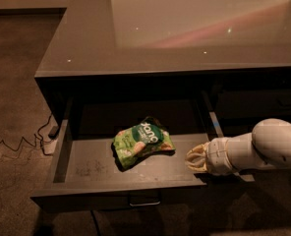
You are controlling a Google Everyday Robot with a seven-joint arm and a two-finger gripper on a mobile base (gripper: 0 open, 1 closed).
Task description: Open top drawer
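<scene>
Top drawer (89, 167) stands open, claw (192, 159) covering its right front corner.

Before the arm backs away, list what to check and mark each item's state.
1. Top drawer pulled out: ok, its scuffed floor shows well past the counter edge.
2. Gripper position: ok, at the drawer's right front corner.
3. Gripper apart from the green snack bag: ok, bare drawer floor shows between them.
4. Gripper free of the drawer wall: cannot tell, contact is hidden.
5. Metal pull unobstructed: ok, nothing is on it.
6. Floor cable away from the arm: ok, it lies left of the drawer.
</scene>
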